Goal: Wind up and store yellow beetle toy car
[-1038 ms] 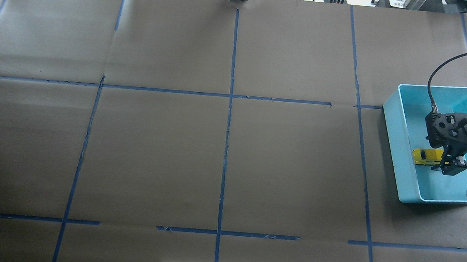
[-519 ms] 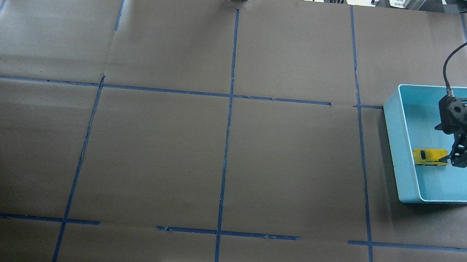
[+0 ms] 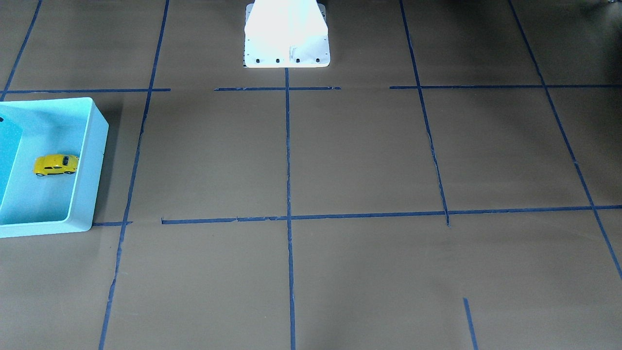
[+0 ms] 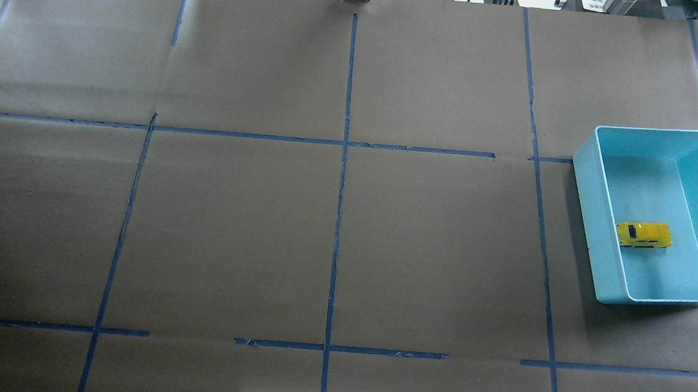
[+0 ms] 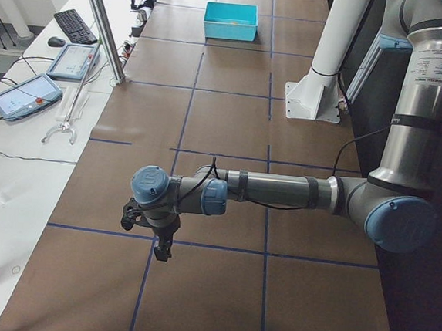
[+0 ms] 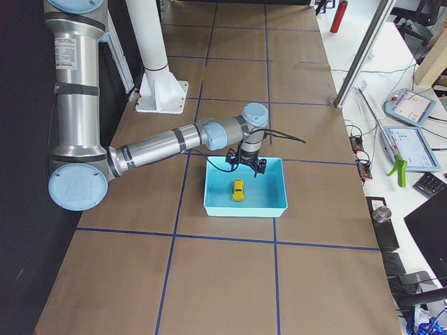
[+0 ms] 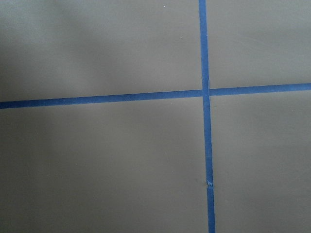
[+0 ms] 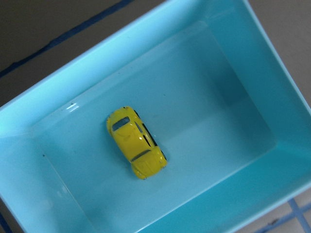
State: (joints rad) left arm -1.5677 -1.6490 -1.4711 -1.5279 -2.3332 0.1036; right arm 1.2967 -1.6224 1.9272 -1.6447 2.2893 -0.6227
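The brown-papered worktop (image 4: 334, 220), gridded in blue tape, fills the overhead view. The right arm (image 6: 160, 144) reaches across the middle of the right-side view. The left arm (image 5: 281, 190) stretches over bare paper in the lower half of the left-side view, well apart from everything in the task.

The light blue bin (image 4: 594, 209) stands at the right edge of the overhead frame. The right claw (image 6: 246, 166) hangs over the bin's rim. It grips nothing, and though it is cut off by the frame edge overhead, its jaws are wide open. The left claw (image 5: 160, 245) points down at the tape lines, and it is wide open too.

The yellow beetle toy car (image 4: 643, 235) sits on its wheels on the bin floor, near the wall on the frame's left side, with nothing touching it.

By my reading the storing step is done, though no picture shows whether the car was wound. The next move calls only for the right arm to lift clear without knocking the bin
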